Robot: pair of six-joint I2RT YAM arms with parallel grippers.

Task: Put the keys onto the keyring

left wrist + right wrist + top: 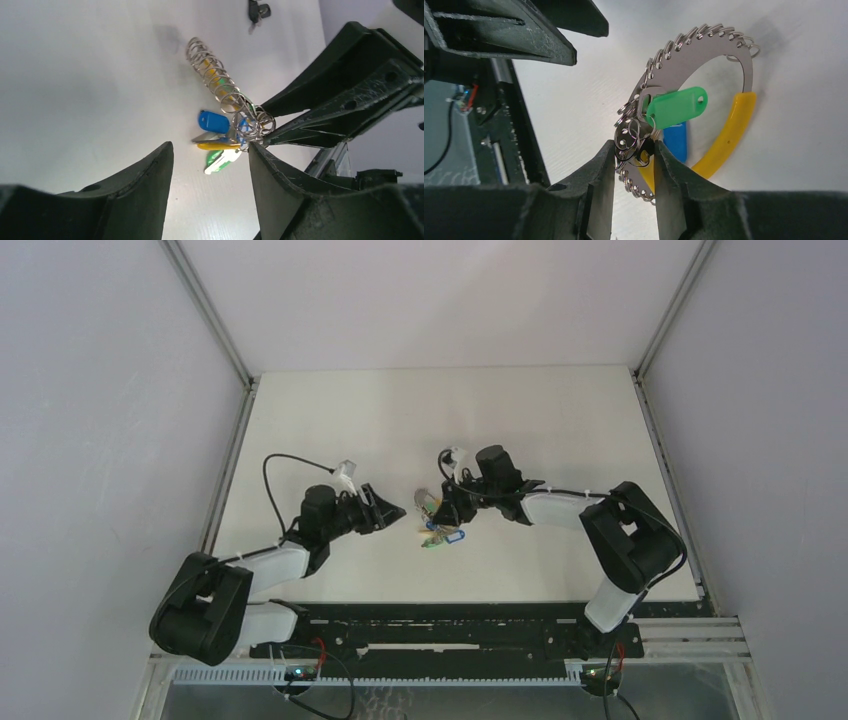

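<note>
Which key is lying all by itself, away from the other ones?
The black key. It lies alone on the table, while the blue tag, yellow tag and green tag crowd together at the keyring.

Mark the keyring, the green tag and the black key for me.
keyring (699,50), right wrist view, on its flat upper arc.
green tag (676,106), right wrist view, middle of the plastic.
black key (257,10), left wrist view, on its head.

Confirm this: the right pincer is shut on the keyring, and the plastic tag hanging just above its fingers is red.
Wrong on the colour. The right wrist view shows the tag is green, not red. The rest holds: the right pincer is shut on the keyring.
</note>
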